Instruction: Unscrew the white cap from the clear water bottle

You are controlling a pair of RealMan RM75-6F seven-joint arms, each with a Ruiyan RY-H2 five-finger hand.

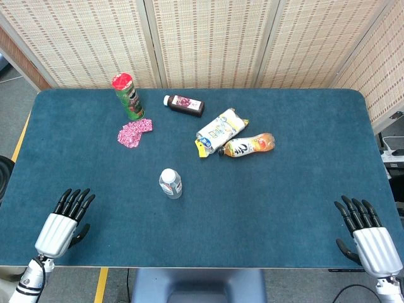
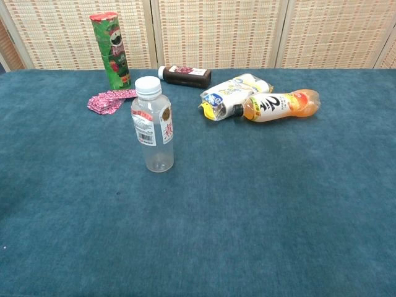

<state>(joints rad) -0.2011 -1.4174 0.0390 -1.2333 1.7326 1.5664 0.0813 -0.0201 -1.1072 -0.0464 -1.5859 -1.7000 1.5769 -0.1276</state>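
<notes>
A: Item 1, task obj?
B: Clear water bottle (image 2: 153, 133), upright, white cap (image 2: 147, 86) on. Sits left of bench centre, apart from all else. Label white w/ barcode and a red mark; text too small to read.

A: Other stock?
B: Green crisp tube (image 2: 111, 51), red lid, upright at back left; brand not legible. Pink packet (image 2: 109, 101) just beside it, flat. Dark juice bottle (image 2: 184, 76) on its side, white cap, near back edge. White-blue pouch (image 1: 220, 130) and orange drink bottle (image 2: 278, 106) lying together, touching, centre-back; big black character on the orange one's label.

A: Surface, room?
B: Bench (image 1: 278, 208) w/ dark teal felt-like top, rounded corners. Woven reed screens (image 1: 208, 38) behind. Grey floor, yellow stripe at left.

A: Hands?
B: Left hand (image 1: 63, 224) at near-left corner, right hand (image 1: 369, 237) at near-right corner. Both w/ fingers apart, extended, holding nothing. Both well apart from the bottle; seen in head view only.

A: Room to move?
B: Bare felt between each hand and the bottle; front half of bench carries only the bottle.
</notes>
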